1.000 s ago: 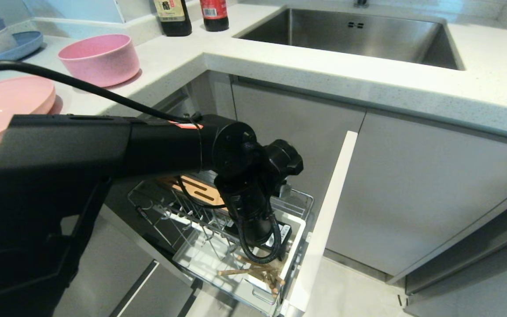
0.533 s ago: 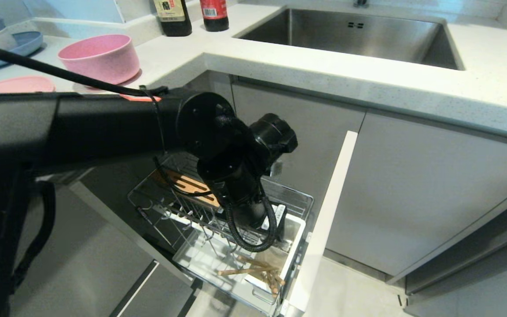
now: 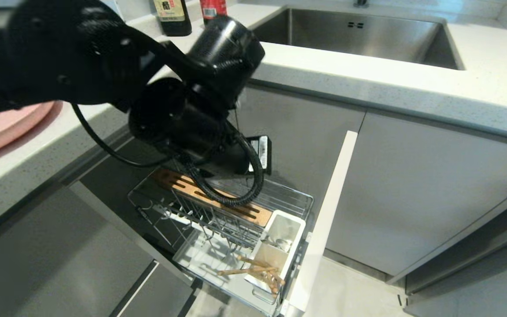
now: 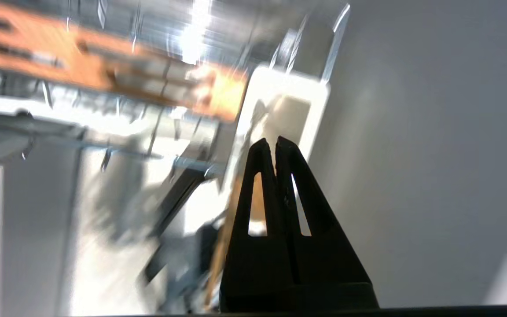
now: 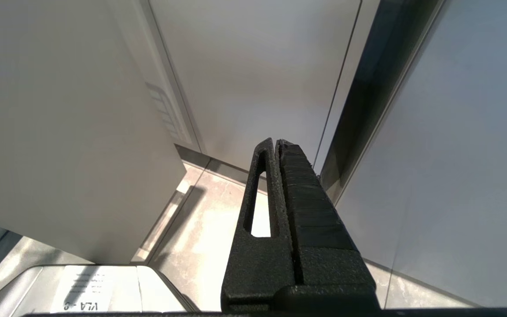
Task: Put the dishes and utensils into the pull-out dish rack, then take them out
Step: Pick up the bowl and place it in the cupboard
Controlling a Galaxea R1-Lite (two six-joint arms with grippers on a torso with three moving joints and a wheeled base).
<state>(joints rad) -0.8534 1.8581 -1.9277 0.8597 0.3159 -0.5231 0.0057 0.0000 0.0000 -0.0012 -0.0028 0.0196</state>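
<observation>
Two labelled bottles (image 3: 189, 14), Chinese character on one, remaining print unreadable

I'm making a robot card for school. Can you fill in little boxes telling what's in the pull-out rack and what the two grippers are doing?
rack: chrome wire pull-out dish rack, pulled out under the counter
cup: white plastic utensil cup at the rack's front corner
chopsticks: light wooden chopsticks lying tilted by the cup
plate: large flat pink plate on the counter
left gripper: shut, holding nothing, above the rack
right gripper: shut, parked near a cabinet
</observation>
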